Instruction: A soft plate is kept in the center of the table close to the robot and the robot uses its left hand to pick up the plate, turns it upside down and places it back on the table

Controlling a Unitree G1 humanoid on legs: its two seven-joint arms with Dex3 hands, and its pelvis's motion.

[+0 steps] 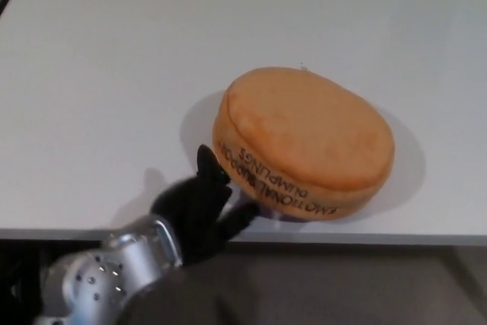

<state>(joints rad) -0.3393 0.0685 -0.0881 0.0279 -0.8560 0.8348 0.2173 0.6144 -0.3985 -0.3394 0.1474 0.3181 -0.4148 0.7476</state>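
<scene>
A plain white tabletop [114, 51] fills most of the head view, its near edge running across the lower part of the frame above a dark, blurred strip of floor [365, 287]. A dark sliver shows at the top left corner beyond the tabletop's edge. Near the front edge, slightly right of center, sits the soft orange plate [304, 138], a thick round cushion with its flat side facing up and black lettering printed upside down along its near rim. It casts a soft shadow on the white surface to its left and right. The robot's left hand [202, 203] reaches in from the lower left on a silver wrist [99, 279], its black fingers [209, 169] pressed against the plate's lower left rim, one pointing up beside the lettering and another tucked under the edge. The fingers do not grip the plate but only touch it. Nothing else stands on the tabletop around the plate.
</scene>
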